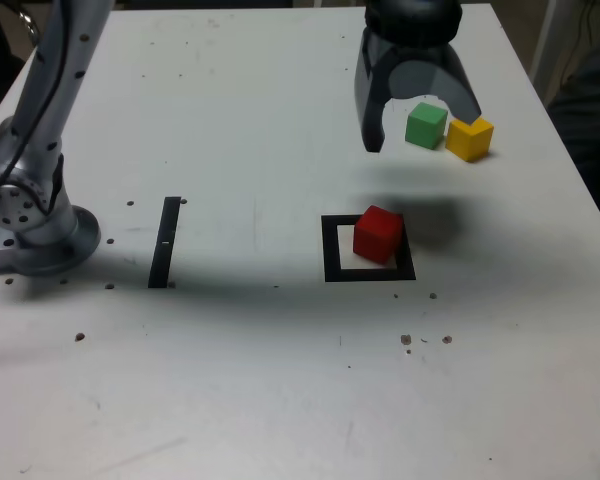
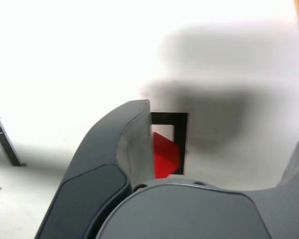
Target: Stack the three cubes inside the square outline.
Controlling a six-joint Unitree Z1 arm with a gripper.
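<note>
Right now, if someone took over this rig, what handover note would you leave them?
Gripper: open, empty, raised over the table near the green cube.
Red cube: inside the square outline, sitting toward the exterior view's right.
Green cube and yellow cube: side by side on the table beyond the outline.
Done: red placed.
Left: stack green and yellow on red.

- I can read no text, label, brand or number in either view.
- The cubes' faces that I can see are plain colour.
- The black marks on the table (image 1: 280,400) are plain, with no lettering.
- The arm's housing shows me no legible marking.
</note>
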